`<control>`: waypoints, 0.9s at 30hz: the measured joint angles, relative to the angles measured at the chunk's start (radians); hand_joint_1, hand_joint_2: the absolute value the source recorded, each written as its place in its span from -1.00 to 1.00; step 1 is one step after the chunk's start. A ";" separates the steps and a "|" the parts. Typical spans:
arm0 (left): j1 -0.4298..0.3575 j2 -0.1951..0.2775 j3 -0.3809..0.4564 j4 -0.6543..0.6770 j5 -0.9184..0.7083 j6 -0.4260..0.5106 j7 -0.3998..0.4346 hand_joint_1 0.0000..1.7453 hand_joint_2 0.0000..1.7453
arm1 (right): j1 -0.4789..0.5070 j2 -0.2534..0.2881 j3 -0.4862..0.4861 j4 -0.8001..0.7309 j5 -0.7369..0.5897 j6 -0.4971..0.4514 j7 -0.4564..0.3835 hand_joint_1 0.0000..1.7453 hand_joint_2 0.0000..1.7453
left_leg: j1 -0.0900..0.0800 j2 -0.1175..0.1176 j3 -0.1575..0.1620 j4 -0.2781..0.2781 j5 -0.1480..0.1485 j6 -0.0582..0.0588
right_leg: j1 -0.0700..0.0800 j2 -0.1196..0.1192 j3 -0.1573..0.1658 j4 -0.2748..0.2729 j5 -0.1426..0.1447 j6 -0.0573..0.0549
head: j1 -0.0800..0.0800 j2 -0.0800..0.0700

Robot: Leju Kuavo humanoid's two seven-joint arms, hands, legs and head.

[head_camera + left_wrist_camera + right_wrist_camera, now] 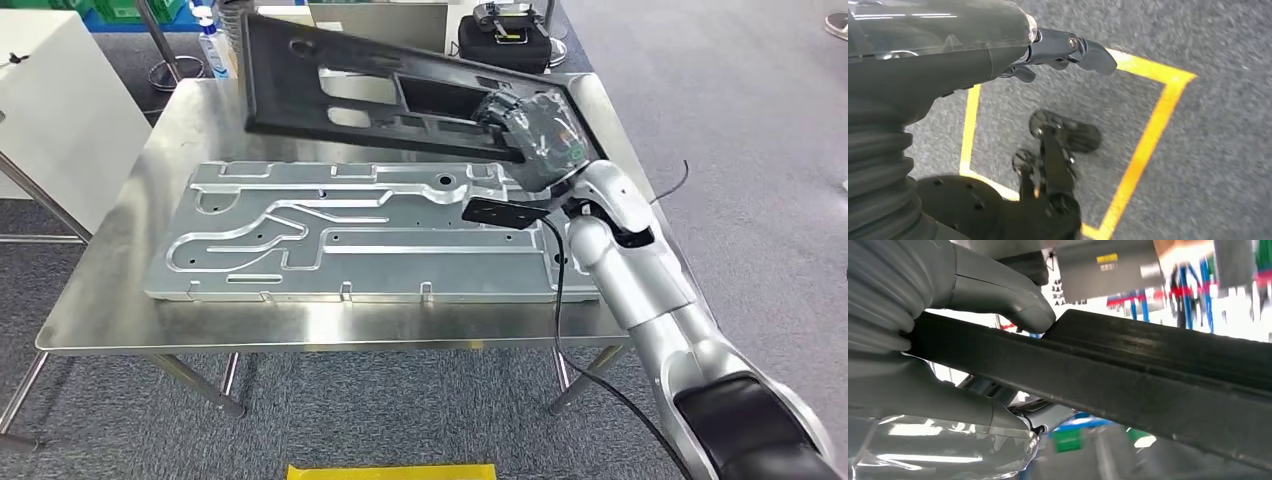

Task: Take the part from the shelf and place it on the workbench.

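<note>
The part is a large black plastic frame (pixel 330 95) with cut-outs, held tilted over the far half of the steel workbench (pixel 110 290). My right hand (pixel 535 125) grips its right end. In the right wrist view the thumb (pixel 1013 300) presses on the black frame's edge (pixel 1158 370) and the fingers wrap under it. My left hand (pixel 1058 50) hangs over the floor with its fingers slightly curled and nothing in them.
A big silver metal plate (pixel 350 235) with grooves lies flat on the workbench, under the frame's near edge. A black case (pixel 505 40) stands behind the bench, and a white cabinet (pixel 50 100) at the left. Yellow floor tape (pixel 1148 145) marks a square below my left hand.
</note>
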 joint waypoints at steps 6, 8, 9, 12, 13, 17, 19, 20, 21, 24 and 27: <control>-0.005 -0.001 0.000 0.000 -0.004 0.000 -0.004 -1.00 1.00 | -0.069 0.009 0.148 0.180 0.092 0.015 0.010 1.00 1.00 | -0.003 -0.019 0.008 -0.032 0.007 0.040 | -0.001 -0.013 -0.024 0.060 -0.052 0.029 | 0.000 0.000; -0.009 -0.001 -0.001 0.000 -0.007 0.000 -0.005 -1.00 1.00 | -0.088 0.024 0.183 0.237 0.114 0.041 0.002 1.00 1.00 | -0.003 -0.023 0.012 -0.033 0.002 0.047 | -0.003 -0.008 -0.095 0.189 -0.101 0.031 | 0.000 0.000; -0.010 -0.001 -0.001 0.000 -0.008 0.000 -0.006 -1.00 1.00 | -0.091 0.030 0.203 0.272 0.120 0.049 -0.001 1.00 1.00 | -0.003 -0.026 0.016 -0.033 -0.001 0.050 | -0.003 -0.006 -0.133 0.253 -0.115 0.032 | 0.000 0.000; -0.011 -0.002 -0.004 0.000 -0.016 -0.002 -0.006 -1.00 1.00 | -0.083 0.041 0.248 0.374 0.106 0.048 -0.018 1.00 1.00 | -0.003 -0.042 0.032 -0.032 -0.013 0.050 | -0.006 -0.006 -0.160 0.250 -0.055 0.028 | 0.000 0.000; -0.011 -0.002 -0.005 0.000 -0.020 -0.003 -0.006 -1.00 1.00 | -0.082 0.042 0.255 0.403 0.095 0.045 -0.024 1.00 1.00 | -0.004 -0.047 0.039 -0.031 -0.018 0.048 | -0.006 -0.007 -0.137 0.184 -0.007 0.023 | 0.000 0.000; -0.012 -0.007 -0.009 0.000 -0.027 -0.004 -0.006 -1.00 1.00 | -0.082 0.048 0.267 0.491 0.064 0.028 -0.031 1.00 1.00 | -0.006 -0.055 0.045 -0.032 -0.029 0.034 | 0.009 -0.014 -0.069 0.021 0.050 0.007 | 0.000 0.000; -0.012 -0.007 -0.011 0.000 -0.027 -0.004 -0.006 -1.00 1.00 | -0.076 0.049 0.271 0.515 0.059 0.025 -0.031 1.00 1.00 | -0.005 -0.053 0.045 -0.033 -0.032 0.024 | 0.007 -0.014 -0.062 0.004 0.046 0.003 | 0.000 0.000; -0.013 -0.008 -0.012 0.000 -0.028 -0.003 -0.006 -1.00 1.00 | -0.071 0.046 0.272 0.524 0.057 0.022 -0.031 1.00 1.00 | -0.005 -0.047 0.042 -0.024 -0.039 0.019 | 0.005 -0.016 -0.057 -0.003 0.047 0.000 | 0.000 0.000; -0.015 -0.008 -0.013 0.000 -0.028 -0.003 -0.006 -1.00 1.00 | -0.068 0.043 0.274 0.533 0.055 0.017 -0.031 1.00 1.00 | -0.006 -0.038 0.029 0.005 -0.057 0.014 | 0.002 -0.019 -0.051 -0.010 0.048 -0.004 | 0.000 0.000; -0.019 -0.010 -0.018 0.000 -0.035 -0.003 -0.008 -1.00 1.00 | -0.051 0.028 0.277 0.556 0.047 -0.001 -0.030 1.00 1.00 | -0.005 -0.016 -0.064 0.183 -0.134 0.004 | 0.004 -0.029 -0.042 -0.014 0.044 -0.013 | 0.000 0.000; -0.020 -0.010 -0.025 0.000 -0.039 -0.001 -0.014 -1.00 1.00 | -0.030 0.022 0.281 0.574 0.048 -0.010 -0.028 1.00 1.00 | -0.004 -0.013 -0.090 0.206 -0.107 0.000 | 0.005 -0.032 -0.036 -0.012 0.038 -0.011 | 0.000 0.000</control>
